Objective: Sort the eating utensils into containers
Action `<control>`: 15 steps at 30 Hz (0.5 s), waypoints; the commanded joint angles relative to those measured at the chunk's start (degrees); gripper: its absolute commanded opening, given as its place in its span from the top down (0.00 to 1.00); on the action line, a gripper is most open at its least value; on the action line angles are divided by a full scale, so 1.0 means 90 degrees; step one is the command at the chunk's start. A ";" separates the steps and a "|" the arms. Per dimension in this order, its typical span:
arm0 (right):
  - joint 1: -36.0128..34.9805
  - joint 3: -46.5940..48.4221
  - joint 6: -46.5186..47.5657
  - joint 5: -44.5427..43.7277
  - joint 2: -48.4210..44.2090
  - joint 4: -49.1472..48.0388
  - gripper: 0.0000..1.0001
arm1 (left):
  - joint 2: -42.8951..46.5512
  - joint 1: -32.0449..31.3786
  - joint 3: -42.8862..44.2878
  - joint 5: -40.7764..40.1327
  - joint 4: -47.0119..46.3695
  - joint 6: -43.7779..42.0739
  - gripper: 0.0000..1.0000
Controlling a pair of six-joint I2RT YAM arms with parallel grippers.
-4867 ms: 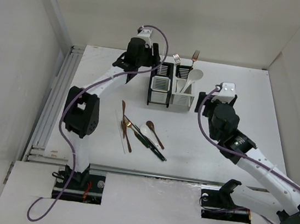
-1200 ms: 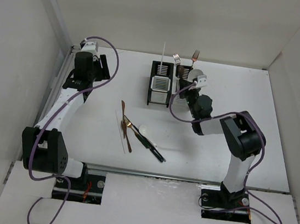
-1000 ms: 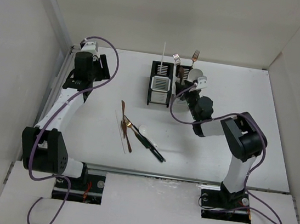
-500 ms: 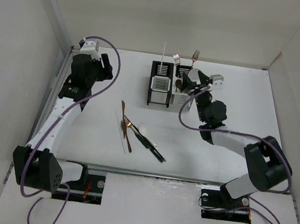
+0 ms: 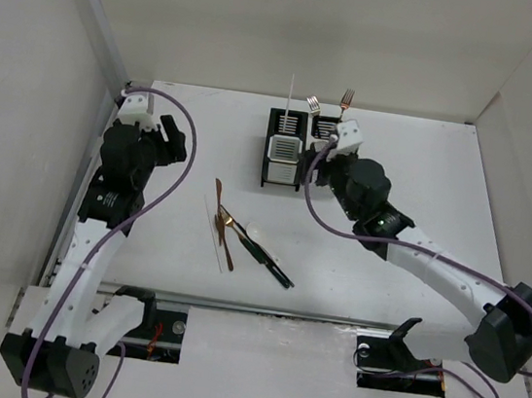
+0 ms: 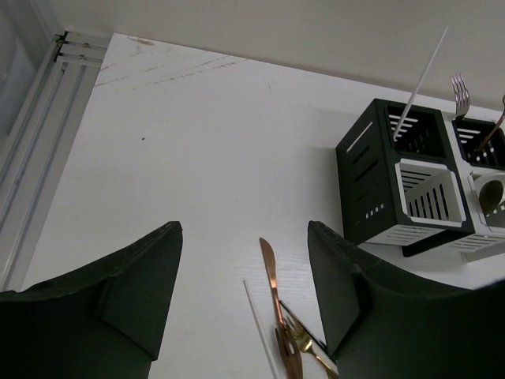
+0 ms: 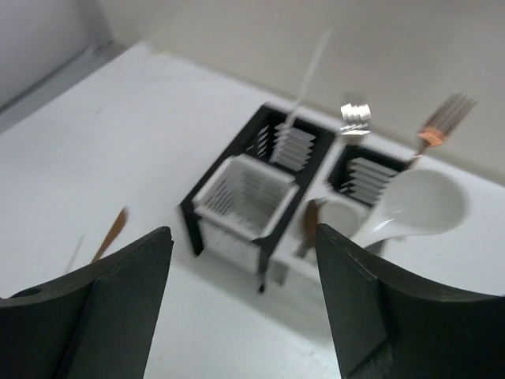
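Jaws wide on left tool and right tool, both empty; right should drop to white spoon on the table, left staying back.

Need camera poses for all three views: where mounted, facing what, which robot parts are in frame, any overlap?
Top external: above and behind the bases, looking down on the table; the left arm and right arm both show.
Left wrist: on the left arm, facing across the table toward the caddies at the right; its open jaws frame the bottom.
Right wrist: on the right arm, close to the caddies and facing them, blurred; open jaws at the bottom.
Shared: all three see the caddies and the white chopstick standing in one.
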State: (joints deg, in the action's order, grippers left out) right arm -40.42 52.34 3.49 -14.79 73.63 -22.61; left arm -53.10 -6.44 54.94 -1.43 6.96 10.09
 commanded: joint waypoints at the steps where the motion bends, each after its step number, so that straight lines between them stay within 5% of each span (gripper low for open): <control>1: -0.0653 0.0786 -0.0191 0.0373 0.0275 0.3217 0.22 | 0.0605 -0.0017 -0.0186 -0.0251 0.0154 0.0168 0.38; 3: -0.1159 0.0786 -0.0367 0.0499 0.0403 0.3682 0.24 | 0.0831 -0.0017 -0.0381 -0.0310 0.0358 0.0168 0.37; 8: -0.1544 0.0640 -0.1157 0.0949 0.1006 0.3938 0.52 | 0.1484 -0.0017 -0.0528 -0.0368 0.0769 0.0353 0.37; 15: -0.1729 0.0943 -0.1296 0.1320 0.2247 0.4075 0.54 | 0.2285 -0.0017 -0.0762 -0.0524 0.1228 0.0354 0.36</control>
State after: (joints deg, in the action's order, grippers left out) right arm -55.18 58.30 -6.24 -5.56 91.42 12.08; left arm -35.31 -6.42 48.93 -4.45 16.84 12.62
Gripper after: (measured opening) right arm 0.466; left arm 0.637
